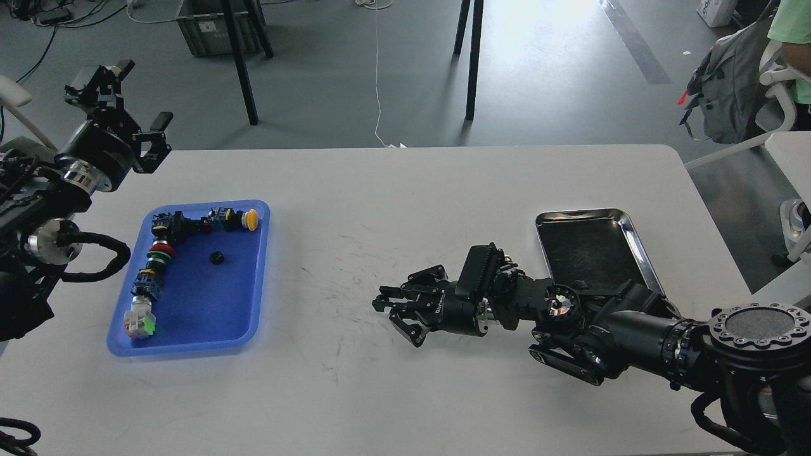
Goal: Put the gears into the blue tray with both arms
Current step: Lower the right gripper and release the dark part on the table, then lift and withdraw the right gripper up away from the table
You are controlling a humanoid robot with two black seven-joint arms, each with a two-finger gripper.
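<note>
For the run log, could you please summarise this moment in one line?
left gripper: open, raised | right gripper: partly closed, over table | gear: in blue tray | steel tray: no gears visible

Bright blue tray (250, 278); black gear (217, 258); switches (158, 253) capped yellow, red, green. Steel tray (637, 244), dark inside. White scuffed table (380, 209). Black arms, silver wrist rings.
</note>
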